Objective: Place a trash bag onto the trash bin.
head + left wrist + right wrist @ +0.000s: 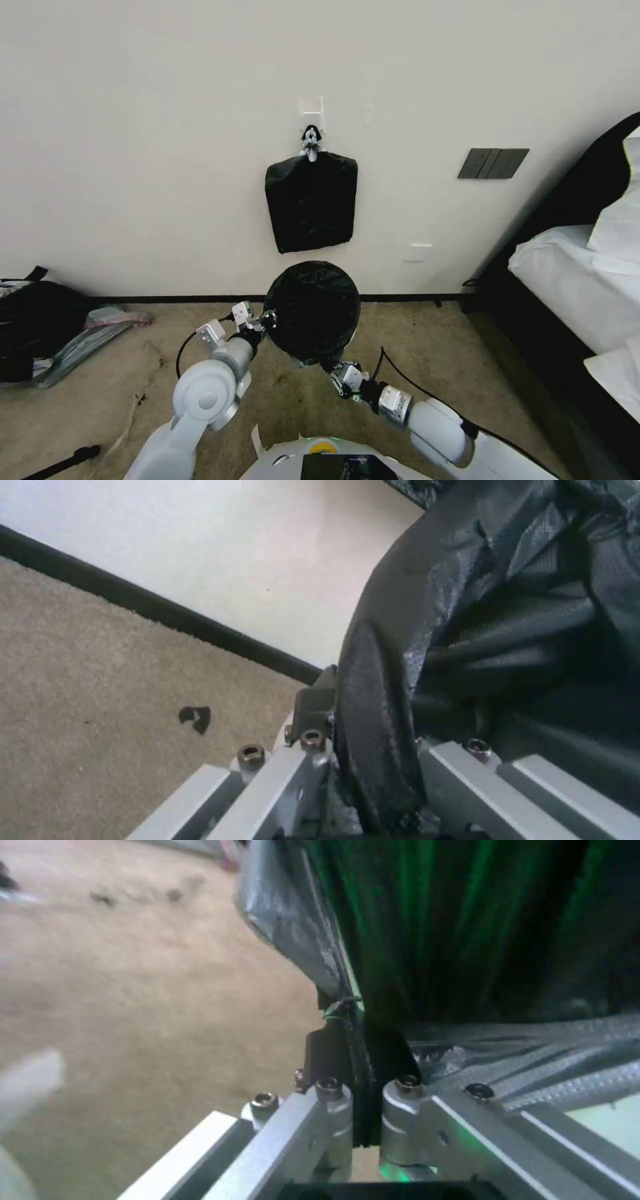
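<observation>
Clearly, we see the trash bag [312, 308] spread open in a round black dome on the carpet [440, 347] just in front of the wall [167, 133], draped so fully that we can make out only a light strip of the trash bin beneath it. Our left gripper [265, 320] is at the bag's left edge, and the left wrist view shows its fingers [315, 705] pressed together on a thick fold of the black film [380, 680], with the dark baseboard [167, 615] running behind. Our right gripper [337, 370] is at the bag's near right edge; in the right wrist view its two fingers [330, 1050] are pinched tight on a thin pleat of the same glossy film [467, 940]. Above the bag, a flat black bundle [311, 200] hangs from a wall hook [311, 143], beside a dark switch plate [493, 163]. A bed with white bedding [573, 280] stands to our right, and a black backpack [33, 320] lies on the floor to our left.
</observation>
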Robot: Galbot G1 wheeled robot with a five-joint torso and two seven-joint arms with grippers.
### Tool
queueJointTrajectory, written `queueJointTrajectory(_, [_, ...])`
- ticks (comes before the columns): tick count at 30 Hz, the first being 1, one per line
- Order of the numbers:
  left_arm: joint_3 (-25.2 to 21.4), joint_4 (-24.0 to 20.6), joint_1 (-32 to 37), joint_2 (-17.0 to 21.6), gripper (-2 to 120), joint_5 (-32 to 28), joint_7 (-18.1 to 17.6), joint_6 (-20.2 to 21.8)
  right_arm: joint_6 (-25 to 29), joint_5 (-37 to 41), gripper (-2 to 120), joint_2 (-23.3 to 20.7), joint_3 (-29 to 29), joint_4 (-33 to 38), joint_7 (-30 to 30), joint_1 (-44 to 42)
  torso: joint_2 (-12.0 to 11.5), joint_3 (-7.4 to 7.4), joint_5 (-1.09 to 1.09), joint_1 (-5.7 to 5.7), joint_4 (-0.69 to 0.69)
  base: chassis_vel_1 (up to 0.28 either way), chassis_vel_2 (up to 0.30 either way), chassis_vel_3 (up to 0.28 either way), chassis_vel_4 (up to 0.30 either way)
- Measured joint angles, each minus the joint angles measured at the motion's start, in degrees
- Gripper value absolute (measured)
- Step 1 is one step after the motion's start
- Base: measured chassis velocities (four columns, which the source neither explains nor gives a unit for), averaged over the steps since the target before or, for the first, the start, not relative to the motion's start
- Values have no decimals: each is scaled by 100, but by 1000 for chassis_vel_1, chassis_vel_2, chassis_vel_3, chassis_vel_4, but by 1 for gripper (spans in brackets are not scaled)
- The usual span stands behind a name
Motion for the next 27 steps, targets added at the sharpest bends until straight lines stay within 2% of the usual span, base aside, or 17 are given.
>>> queueJointTrajectory(5, [-10, -57, 19, 17, 1, -112, -97, 100, 96, -29, 0, 117, 31, -330, 120, 26, 0, 0, 1, 0, 0, 0, 0, 0, 0])
queueJointTrajectory(12, [-19, 13, -7, 39, 1, -94, -104, 125, 178, 30, 0, 80, 156, -214, 147, -102, 0, 0, 1, 0, 0, 0, 0, 0, 0])
queueJointTrajectory(13, [-19, 83, -38, 31, 1, -69, -103, 120, 249, 69, 6, 29, 217, -132, 144, -174, 0, 0, 0, 0, 0, 0, 0, 0, 0])
queueJointTrajectory(14, [-19, 83, -38, 31, 1, -69, -103, 120, 249, 69, 6, 29, 217, -132, 144, -174, 0, 0, 0, 0, 0, 0, 0, 0, 0])
queueJointTrajectory(17, [-25, 243, -155, 7, 1, -48, -102, 85, 436, 113, 21, -131, 375, 67, 70, -388, 0, 0, 0, 0, 0, 0, 0, 0, 0])
queueJointTrajectory(18, [-25, 243, -155, 7, 1, -48, -102, 85, 436, 113, 21, -131, 375, 67, 70, -388, 0, 0, 0, 0, 0, 0, 0, 0, 0])
queueJointTrajectory(20, [-35, 364, -262, -6, 1, -49, -110, 54, 600, 106, 28, -226, 456, 147, -2, -522, 0, 0, -1, 0, 0, 0, 0, 0, 0])
queueJointTrajectory(22, [-42, 454, -362, -20, 1, -64, -121, 29, 763, 54, 37, -245, 532, 160, -53, -630, 0, 0, 0, 0, 0, 0, 0, 0, 0])
queueJointTrajectory(23, [-42, 454, -362, -20, 1, -64, -121, 29, 763, 54, 37, -245, 532, 160, -53, -630, 0, 0, 0, 0, 0, 0, 0, 0, 0])
queueJointTrajectory(25, [-44, 537, -460, -28, 1, -75, -133, 4, 944, -11, 49, -227, 642, 137, -66, -747, 0, 0, 1, 0, 0, 0, 0, 0, 0])
queueJointTrajectory(27, [-45, 573, -492, -27, 1, -75, -141, -3, 992, -15, 52, -227, 698, 147, -67, -814, 0, 0, 2, 0, 0, 0, 0, 0, 0])
